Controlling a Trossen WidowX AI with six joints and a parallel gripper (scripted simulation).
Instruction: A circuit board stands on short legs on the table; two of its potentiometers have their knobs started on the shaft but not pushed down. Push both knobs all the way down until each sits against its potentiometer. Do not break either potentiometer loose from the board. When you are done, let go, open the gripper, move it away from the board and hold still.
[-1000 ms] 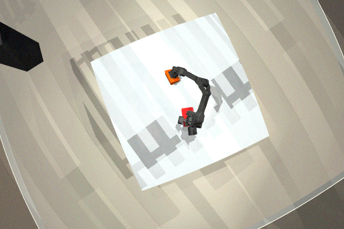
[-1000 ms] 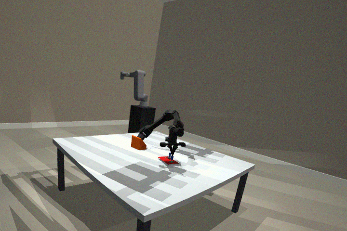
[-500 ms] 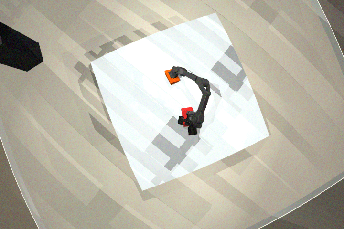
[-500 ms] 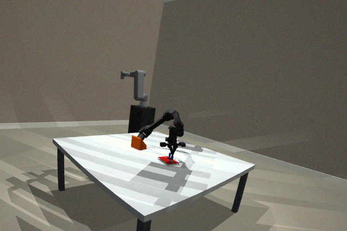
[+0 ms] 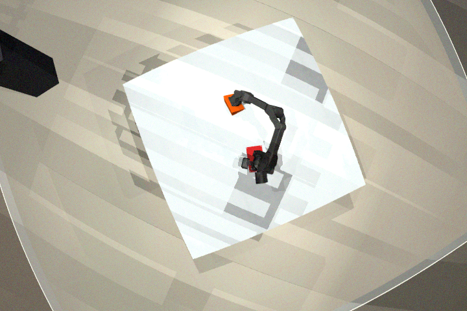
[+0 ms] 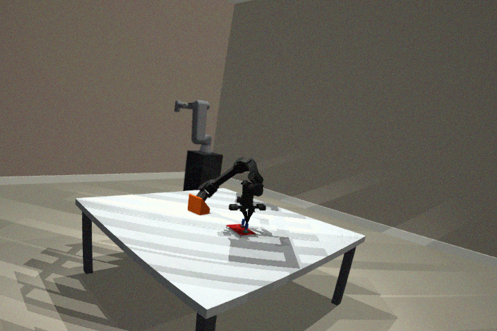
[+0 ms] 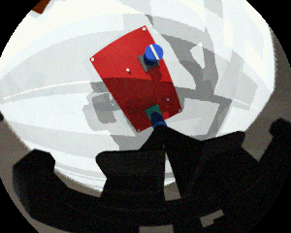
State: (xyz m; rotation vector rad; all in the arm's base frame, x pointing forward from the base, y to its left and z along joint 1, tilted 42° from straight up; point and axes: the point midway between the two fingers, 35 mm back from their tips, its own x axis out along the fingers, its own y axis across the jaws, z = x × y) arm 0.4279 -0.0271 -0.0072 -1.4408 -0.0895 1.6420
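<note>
The red circuit board lies partly under the arm in the top view. In the wrist view a blue knob with a white line stands over a grey potentiometer, towards the board's far end. A second blue knob stands on a green potentiometer at the near end. My gripper is shut with nothing between its fingers. Its closed tips are at the top of the near knob and hide part of it. Whether either knob sits against its potentiometer cannot be told.
The arm rises from an orange wedge-shaped base on the white table. A grey robot arm stands on a black pedestal beyond the table.
</note>
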